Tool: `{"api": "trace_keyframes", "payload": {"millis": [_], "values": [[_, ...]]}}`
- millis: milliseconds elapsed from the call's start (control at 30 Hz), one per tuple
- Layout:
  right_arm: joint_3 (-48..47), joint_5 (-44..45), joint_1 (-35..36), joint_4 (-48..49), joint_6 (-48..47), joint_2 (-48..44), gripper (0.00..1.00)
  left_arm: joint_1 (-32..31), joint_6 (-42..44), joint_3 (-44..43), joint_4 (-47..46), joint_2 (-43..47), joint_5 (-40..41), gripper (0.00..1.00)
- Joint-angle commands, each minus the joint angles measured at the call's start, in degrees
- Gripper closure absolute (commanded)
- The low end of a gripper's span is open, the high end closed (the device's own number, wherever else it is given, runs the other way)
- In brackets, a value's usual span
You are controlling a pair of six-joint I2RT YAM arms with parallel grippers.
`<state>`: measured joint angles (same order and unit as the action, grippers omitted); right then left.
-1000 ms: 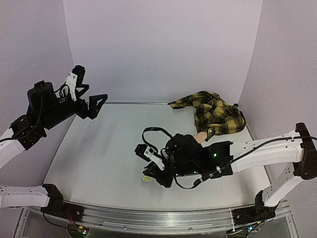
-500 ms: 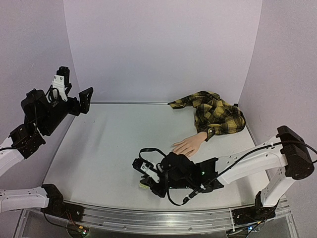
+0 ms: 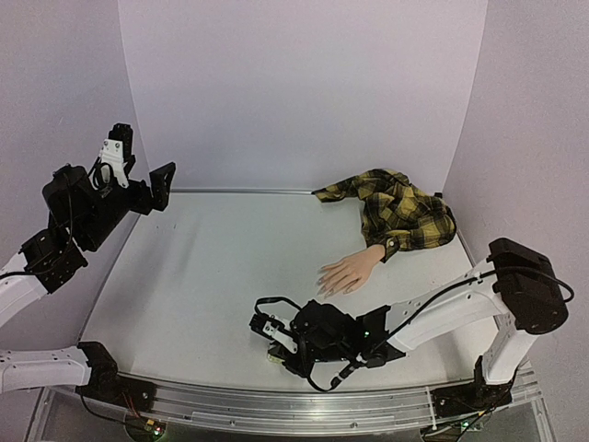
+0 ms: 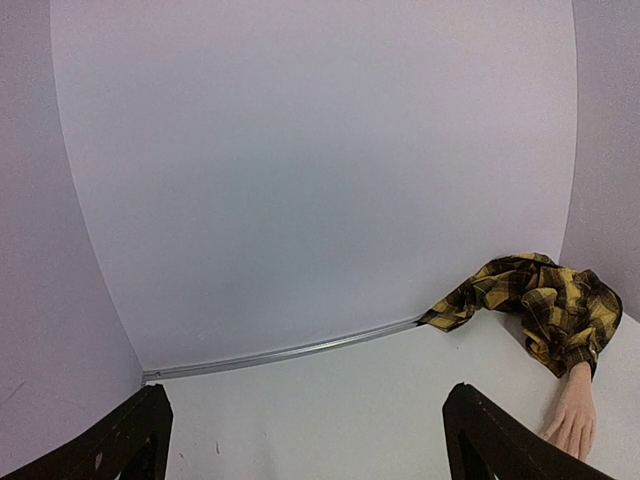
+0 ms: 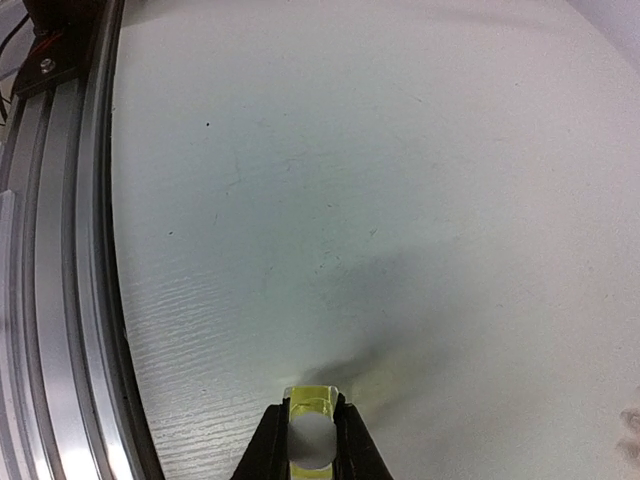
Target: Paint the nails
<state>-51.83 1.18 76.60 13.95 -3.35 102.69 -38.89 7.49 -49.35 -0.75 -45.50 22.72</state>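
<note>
Since the right gripper (image 5: 310, 428) is clamped on the tiny yellowish white-capped bottle (image 5: 310, 400) low by the pale table's (image 3: 202, 276) near edge, I judge it should hold it upright and steady for the wide-open, empty left gripper (image 4: 315, 445), well apart from the small nails (image 3: 324, 281) of the skin-coloured mannequin hand (image 3: 352, 270) mid-table.

The nails (image 3: 324, 281) are the small fingertip plates of a skin-coloured mannequin hand (image 3: 350, 271). The hand lies flat, palm down, on the bench (image 3: 212, 267), right of centre. Its fingers are slightly spread and point toward the near left. The wrist enters a yellow-and-black plaid sleeve (image 3: 401, 212) crumpled at the far right. The nails are too small for their colour or coating to be resolved.
</note>
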Motion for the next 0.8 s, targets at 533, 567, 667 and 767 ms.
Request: {"api": "trace_keyframes", "payload": {"millis": [533, 567, 667, 767], "values": [[-0.64, 17.02, 0.21, -1.2, 8.23, -11.79, 0.12, 0.22, -0.65, -0.77, -2.25, -0.95, -0.13, 0.03], [-2.0, 19.86, -0.35, -4.02, 9.7, -12.95, 0.04, 0.23, -1.0, -0.97, -2.14, -1.13, 0.03, 0.03], [-6.54, 23.51, -5.37, -14.56, 15.0, -16.56, 0.02, 0.29, -3.54, -1.75, -1.42, -2.23, 1.01, 0.02], [-7.69, 24.4, -12.81, -20.67, 18.58, -20.02, 0.02, 0.31, -5.93, -2.4, -0.58, -3.8, 2.99, 0.01]]}}
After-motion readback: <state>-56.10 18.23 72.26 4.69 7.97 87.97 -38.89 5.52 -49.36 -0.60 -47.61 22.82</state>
